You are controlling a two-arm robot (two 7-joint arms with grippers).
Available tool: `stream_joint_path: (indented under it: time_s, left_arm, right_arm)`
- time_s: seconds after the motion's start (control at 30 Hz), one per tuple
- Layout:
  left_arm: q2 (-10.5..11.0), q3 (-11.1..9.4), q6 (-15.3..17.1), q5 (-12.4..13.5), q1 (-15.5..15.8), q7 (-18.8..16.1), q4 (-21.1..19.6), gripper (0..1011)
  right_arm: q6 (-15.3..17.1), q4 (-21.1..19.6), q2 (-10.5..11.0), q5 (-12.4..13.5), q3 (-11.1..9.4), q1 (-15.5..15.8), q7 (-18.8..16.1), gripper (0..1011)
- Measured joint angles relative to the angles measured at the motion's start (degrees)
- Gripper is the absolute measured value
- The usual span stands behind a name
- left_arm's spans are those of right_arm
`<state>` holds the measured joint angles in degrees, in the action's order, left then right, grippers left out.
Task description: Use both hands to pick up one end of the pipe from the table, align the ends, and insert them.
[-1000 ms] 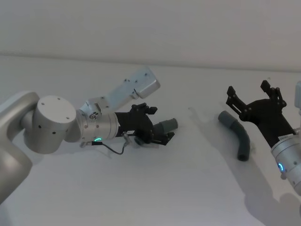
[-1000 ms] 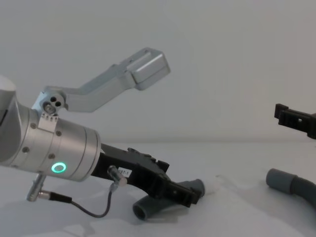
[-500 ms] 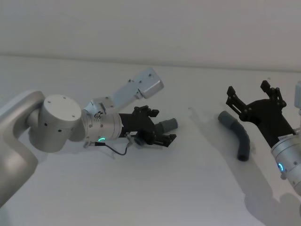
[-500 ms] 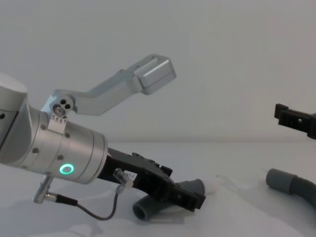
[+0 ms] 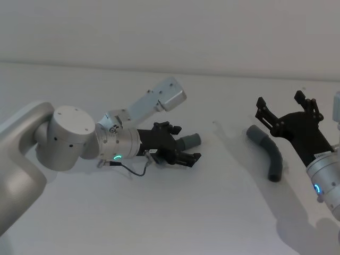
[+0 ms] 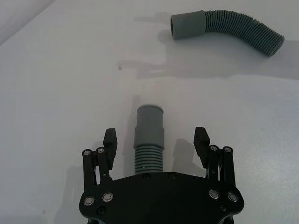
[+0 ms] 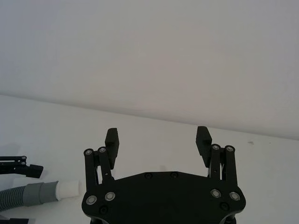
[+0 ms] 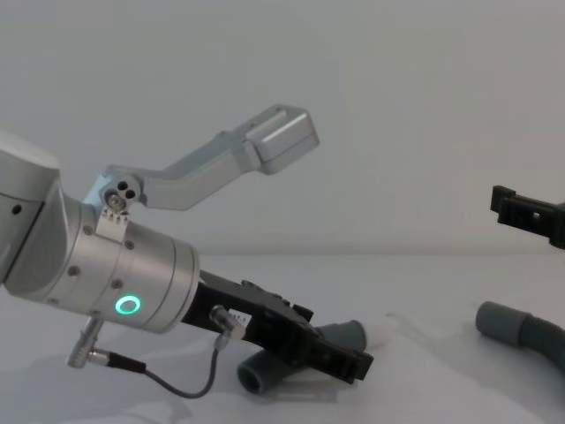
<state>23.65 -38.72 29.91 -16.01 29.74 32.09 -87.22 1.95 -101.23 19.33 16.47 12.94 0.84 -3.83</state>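
Short ribbed pipe (image 6: 149, 122) flat on table (image 5: 212, 212), inside spread left claw (image 6: 156, 138); curved pipe (image 5: 269, 155) well apart.

Readable text: none
White label (image 8: 244, 317) on the black body of the left gripper (image 8: 342, 344): dark print, too small to make out
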Motion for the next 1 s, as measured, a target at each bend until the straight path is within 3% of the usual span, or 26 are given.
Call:
stream_joint_path:
  time_s: [0.33, 0.6, 0.67, 0.87, 1.0]
  left_arm:
    - [-0.19, -0.12, 0.30, -0.30, 0.19, 0.05, 0.38, 835]
    - [-0.25, -0.16, 0.41, -0.42, 0.24, 0.09, 0.51, 597]
    - [-0.26, -0.18, 0.43, -0.45, 0.25, 0.10, 0.55, 497]
    - [-0.29, -0.21, 0.46, -0.48, 0.28, 0.10, 0.58, 356]
    - [-0.31, -0.20, 0.49, -0.50, 0.30, 0.10, 0.61, 353]
  right_arm:
    - [0.00, 0.00, 0.00, 0.00, 0.00, 0.00, 0.00, 1004]
    - [0.00, 0.00, 0.00, 0.00, 0.00, 0.00, 0.00, 1004]
    - [0.00, 0.00, 0.00, 0.00, 0.00, 0.00, 0.00, 1004]
    - [0.00, 0.00, 0.00, 0.00, 0.00, 0.00, 0.00, 1004]
    - [0.00, 0.00, 0.00, 0.00, 0.00, 0.00, 0.00, 1003]
